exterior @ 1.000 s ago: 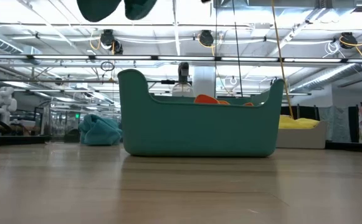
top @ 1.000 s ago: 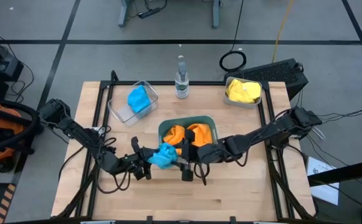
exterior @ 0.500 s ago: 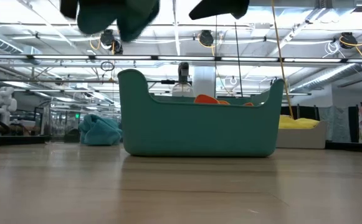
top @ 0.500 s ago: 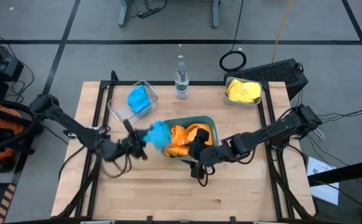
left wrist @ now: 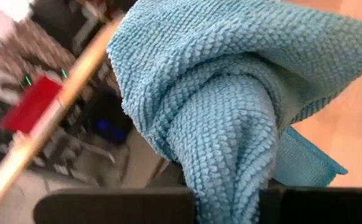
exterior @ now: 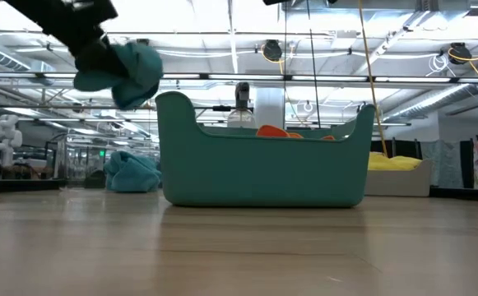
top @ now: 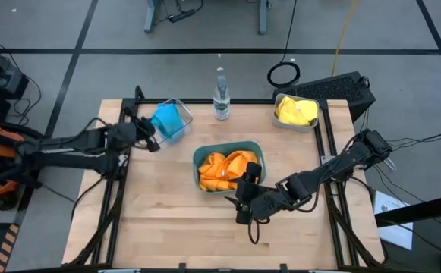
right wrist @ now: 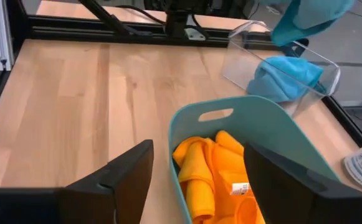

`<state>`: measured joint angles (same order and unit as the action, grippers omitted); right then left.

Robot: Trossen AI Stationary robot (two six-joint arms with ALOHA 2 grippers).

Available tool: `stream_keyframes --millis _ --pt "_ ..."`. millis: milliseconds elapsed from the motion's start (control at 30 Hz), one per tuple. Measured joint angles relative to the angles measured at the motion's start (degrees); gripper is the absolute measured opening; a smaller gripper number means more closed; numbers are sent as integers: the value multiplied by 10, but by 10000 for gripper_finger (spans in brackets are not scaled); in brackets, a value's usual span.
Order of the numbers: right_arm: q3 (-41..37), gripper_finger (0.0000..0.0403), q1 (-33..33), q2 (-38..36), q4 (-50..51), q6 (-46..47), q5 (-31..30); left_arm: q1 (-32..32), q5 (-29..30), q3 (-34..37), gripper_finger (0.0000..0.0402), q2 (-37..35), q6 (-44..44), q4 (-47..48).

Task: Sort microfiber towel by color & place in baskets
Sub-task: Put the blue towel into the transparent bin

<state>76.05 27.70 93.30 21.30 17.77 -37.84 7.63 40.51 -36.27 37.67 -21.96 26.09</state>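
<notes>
The left gripper (top: 149, 139), pinching a blue towel (left wrist: 218, 118), should hang right over the clear basket (top: 143, 133) at 10 o'clock, then let go; the right gripper (right wrist: 196, 180) waits open.

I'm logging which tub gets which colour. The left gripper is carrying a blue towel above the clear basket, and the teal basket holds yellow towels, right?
Not quite: the teal basket holds orange towels, as the high view shows. The yellow towel lies in the pale grey basket. The rest stands: the left gripper is shut on a blue towel above the clear basket.
</notes>
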Motion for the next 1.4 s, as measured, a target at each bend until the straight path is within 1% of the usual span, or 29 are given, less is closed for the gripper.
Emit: stream_keyframes --millis 100,167,367,467,600,733,833,967,1000,1100,1200,1300,1400 --pt "0 236 4 0 0 -2 -1 77 -64 0 22 -4 7 39" --pt "0 230 5 0 0 -3 0 117 -91 0 25 6 24 58" --pt "0 216 5 0 0 -5 1 203 -94 0 29 65 93 56" --pt "0 212 5 0 0 -5 2 232 -100 0 30 107 107 58" --pt "0 210 5 0 0 -5 3 256 -150 0 31 166 111 51" --pt "0 210 5 0 1 -5 4 268 -175 0 39 211 111 36" --pt "0 210 6 0 3 -5 4 269 -179 0 69 225 112 25" --pt "0 210 9 0 4 -5 4 269 -179 0 135 223 130 34" --pt "0 210 9 0 4 -5 4 269 -184 -3 153 222 146 49" --pt "0 210 9 0 4 -5 4 260 -223 -19 206 210 185 90" --pt "0 210 9 0 4 -5 4 245 -227 -31 248 196 200 127" --pt "0 210 9 0 4 -5 4 233 -226 -46 275 178 202 170" --pt "0 210 9 0 4 -5 4 227 -217 -60 284 162 206 197"
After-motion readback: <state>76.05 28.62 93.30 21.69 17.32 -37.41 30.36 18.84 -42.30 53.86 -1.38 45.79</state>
